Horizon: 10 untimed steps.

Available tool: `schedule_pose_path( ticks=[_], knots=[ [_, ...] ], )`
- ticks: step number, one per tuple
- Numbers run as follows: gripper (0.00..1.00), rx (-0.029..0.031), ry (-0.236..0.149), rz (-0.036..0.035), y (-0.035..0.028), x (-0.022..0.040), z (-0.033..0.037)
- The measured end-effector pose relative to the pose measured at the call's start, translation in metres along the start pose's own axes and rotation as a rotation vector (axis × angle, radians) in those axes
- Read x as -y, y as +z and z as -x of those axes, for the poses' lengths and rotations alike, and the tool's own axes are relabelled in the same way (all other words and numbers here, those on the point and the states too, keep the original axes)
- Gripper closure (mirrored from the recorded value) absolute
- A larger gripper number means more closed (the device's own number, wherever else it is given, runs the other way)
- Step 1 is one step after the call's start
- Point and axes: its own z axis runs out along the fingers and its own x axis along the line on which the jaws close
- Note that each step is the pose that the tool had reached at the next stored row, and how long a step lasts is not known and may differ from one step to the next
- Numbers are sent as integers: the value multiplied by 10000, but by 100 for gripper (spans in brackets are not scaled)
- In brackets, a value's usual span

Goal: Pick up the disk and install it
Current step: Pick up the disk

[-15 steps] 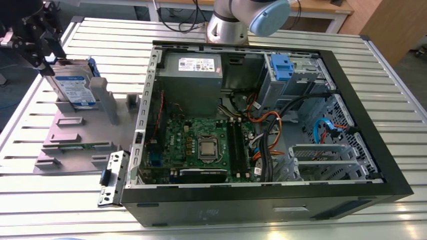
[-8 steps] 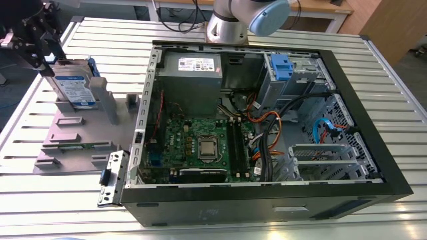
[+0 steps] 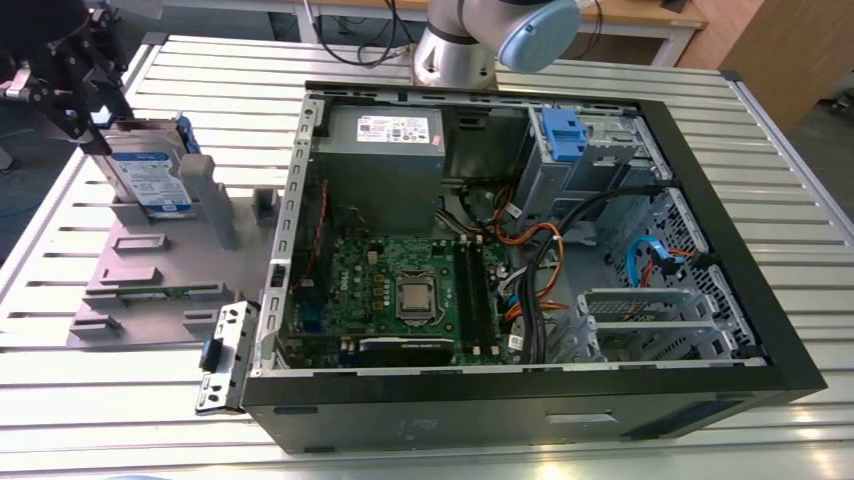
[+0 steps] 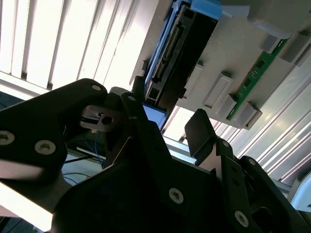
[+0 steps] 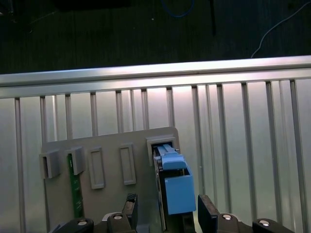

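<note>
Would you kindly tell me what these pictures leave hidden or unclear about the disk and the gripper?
Exterior view: the gripper is dark and cut by the picture's edge; whether its jaws touch the disk is unclear.
First wrist view: the disk shows edge-on, so its label is hidden; the edge cuts it off.
Second wrist view: the gripper's body covers part of the disk.
Exterior view: the walls of the drive cage hide its inside.
</note>
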Motion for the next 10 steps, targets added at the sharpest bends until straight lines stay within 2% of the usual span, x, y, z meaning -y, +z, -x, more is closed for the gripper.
schedule_pose_path(
  ticks=[10],
  knots=[
    [40, 1, 0, -1, 23, -5, 35]
  ],
)
